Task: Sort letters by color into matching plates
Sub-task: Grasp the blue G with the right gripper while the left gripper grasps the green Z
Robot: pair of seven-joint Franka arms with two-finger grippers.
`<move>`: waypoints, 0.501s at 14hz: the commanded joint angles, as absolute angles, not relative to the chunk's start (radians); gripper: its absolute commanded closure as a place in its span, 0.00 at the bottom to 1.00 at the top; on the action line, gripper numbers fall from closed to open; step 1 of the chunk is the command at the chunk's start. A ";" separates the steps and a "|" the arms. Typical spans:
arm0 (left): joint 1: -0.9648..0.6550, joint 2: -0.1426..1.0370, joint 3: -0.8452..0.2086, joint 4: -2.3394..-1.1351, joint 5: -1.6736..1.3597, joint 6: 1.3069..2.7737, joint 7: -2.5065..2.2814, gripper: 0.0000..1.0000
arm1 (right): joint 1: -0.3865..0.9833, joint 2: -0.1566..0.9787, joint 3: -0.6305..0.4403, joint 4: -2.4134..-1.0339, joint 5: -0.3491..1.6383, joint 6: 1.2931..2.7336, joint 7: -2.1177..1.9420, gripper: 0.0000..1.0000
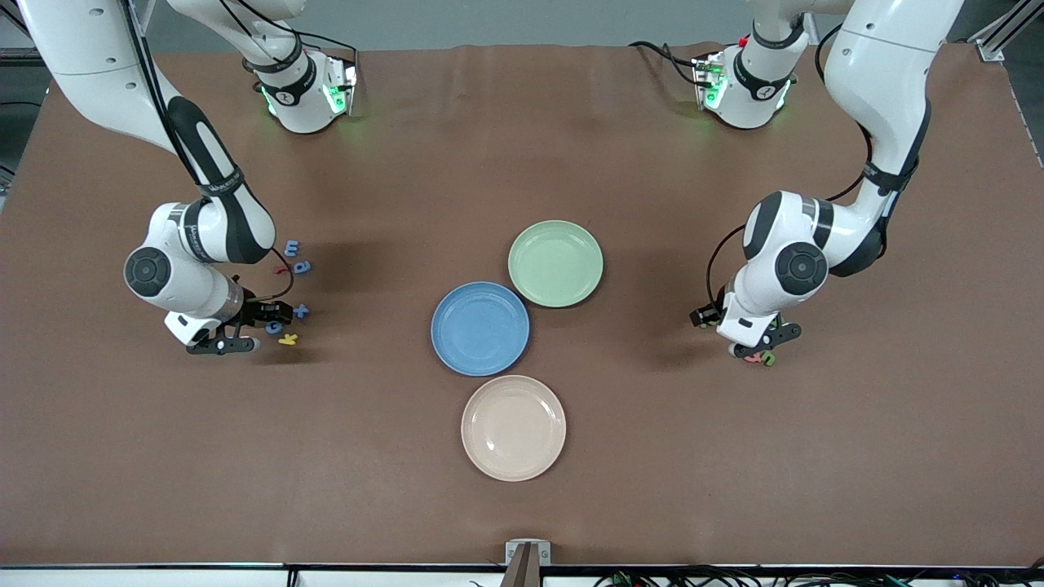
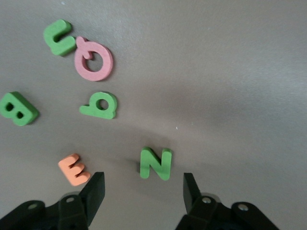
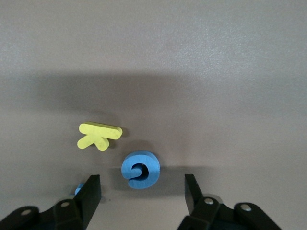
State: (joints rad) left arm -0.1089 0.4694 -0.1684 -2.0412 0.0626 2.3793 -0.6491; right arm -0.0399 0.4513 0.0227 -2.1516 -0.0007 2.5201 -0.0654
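Letters lie in two clusters at the ends of the table (image 1: 522, 505), and all three plates are bare. Nearest the front camera is the cream-pink plate (image 1: 513, 427); the blue plate (image 1: 479, 328) sits just farther back, close beside it, and the pale green plate (image 1: 555, 263) is farther still, its rim almost touching the blue one.

Toward the right arm's end, the right tool (image 1: 245, 326) is low over the table with its fingers spread wide. In the right wrist view the blue G (image 3: 139, 169) lies flat between the fingertips (image 3: 90, 189), touched by neither, with the yellow letter (image 3: 99, 134) just beside it. In the front view the blue X-like letter (image 1: 301, 311) is close by, and two more blue letters (image 1: 297, 256) lie farther from the front camera, beside the arm's wrist.

Toward the left arm's end, the left tool (image 2: 144, 189) is also low and spread wide. The green N (image 2: 156, 163) lies flat between its fingertips, untouched. The orange letter (image 2: 74, 169) is just beside one finger. Spread around these are the green a (image 2: 99, 105), the green B (image 2: 18, 109), and the green u (image 2: 59, 37), which touches the pink letter (image 2: 93, 59).
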 commanded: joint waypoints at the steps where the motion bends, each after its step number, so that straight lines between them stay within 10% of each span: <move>1: -0.104 0.497 -0.170 -2.036 0.078 2.407 -0.673 0.30 | -0.048 0.439 0.029 -2.175 -0.018 2.548 -0.071 0.27; 7: -0.104 0.522 -0.172 -2.029 0.080 2.424 -0.672 0.38 | -0.048 0.462 0.029 -2.172 -0.018 2.572 -0.071 0.35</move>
State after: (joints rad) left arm -0.1066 0.5063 -0.1681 -2.0397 0.0626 2.4083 -0.6514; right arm -0.0399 0.4552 0.0226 -2.1617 -0.0010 2.5399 -0.0655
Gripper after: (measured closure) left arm 0.352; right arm 0.335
